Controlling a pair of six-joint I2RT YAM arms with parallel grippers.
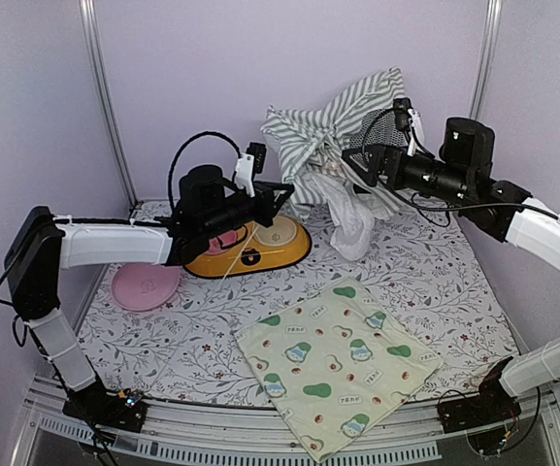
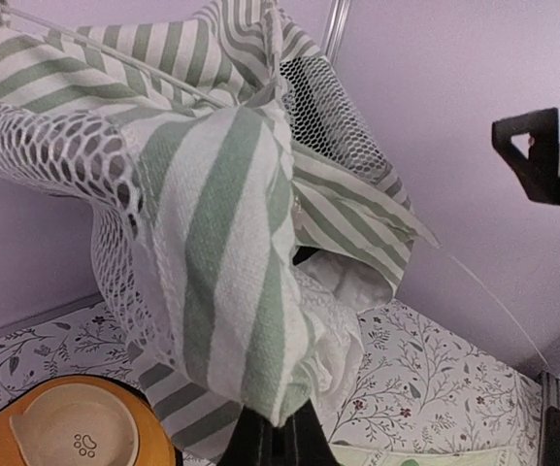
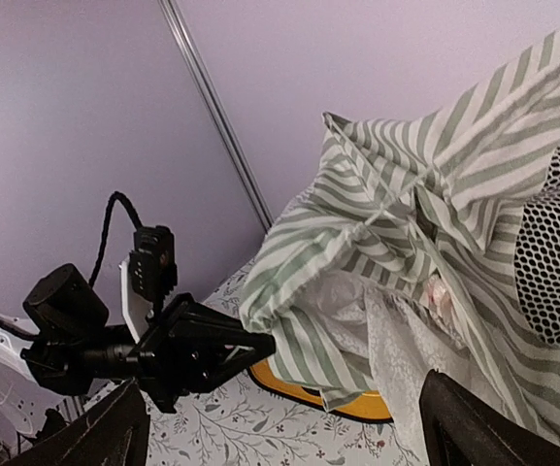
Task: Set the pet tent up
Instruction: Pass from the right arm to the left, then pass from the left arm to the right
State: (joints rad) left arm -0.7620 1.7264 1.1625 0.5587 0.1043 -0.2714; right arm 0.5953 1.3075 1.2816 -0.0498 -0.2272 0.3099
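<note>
The pet tent (image 1: 343,136) is a crumpled heap of green-and-white striped fabric with black mesh and white lace, at the back of the table. My left gripper (image 1: 286,192) reaches in from the left and is shut on a striped fabric corner. In the left wrist view that corner of the tent (image 2: 221,214) hangs into the closed left gripper (image 2: 280,439). A thin white pole (image 2: 493,301) sticks out to the right. My right gripper (image 1: 353,167) is at the tent's right side. Its fingers (image 3: 474,427) are spread wide, open, with nothing between them. The tent (image 3: 425,194) hangs just ahead.
An orange double bowl (image 1: 250,250) sits under the left arm's wrist, and a pink disc (image 1: 146,285) lies to its left. The avocado-print mat (image 1: 338,364) lies flat near the front. Purple walls with metal posts close in the back and sides.
</note>
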